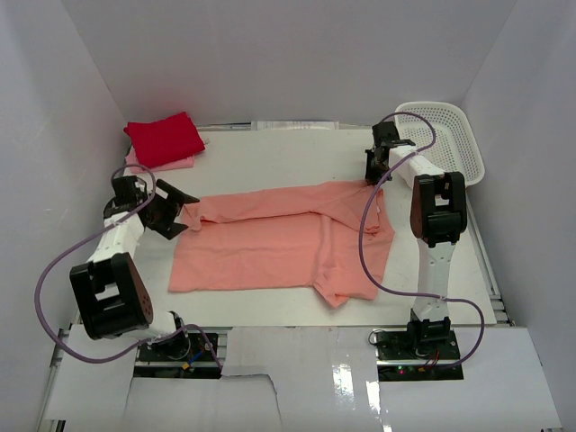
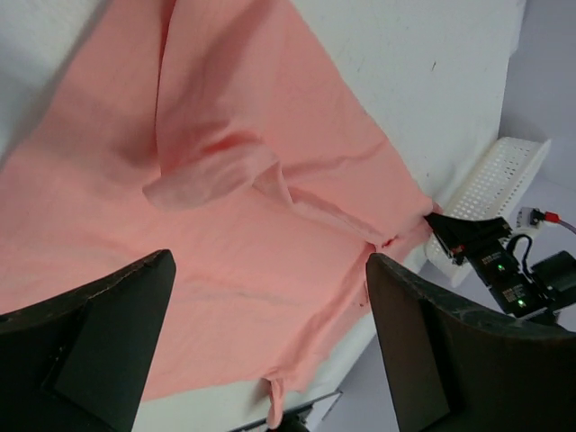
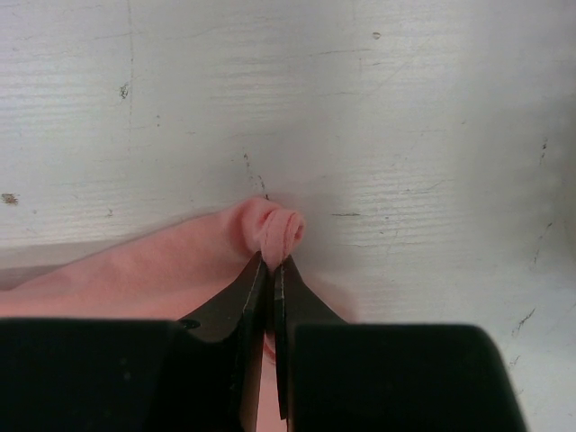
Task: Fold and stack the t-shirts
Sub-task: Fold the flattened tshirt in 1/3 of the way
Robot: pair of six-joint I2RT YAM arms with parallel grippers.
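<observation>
A large shirt (image 1: 270, 243) lies spread in the middle of the table (image 1: 270, 153), with two folded shirts (image 1: 164, 139) stacked behind it at the far left and a basket (image 1: 450, 135) at the far right.

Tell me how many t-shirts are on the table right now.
3. The salmon-pink t-shirt lies spread mid-table; the red t-shirt sits folded at the far left, on the pale pink t-shirt. More could hide under that stack.

White links (image 1: 121, 236), black joint housings (image 1: 438, 209), purple cables (image 1: 361, 245) on both arms; left gripper (image 2: 270, 261) and right gripper (image 3: 273, 263) black.
</observation>
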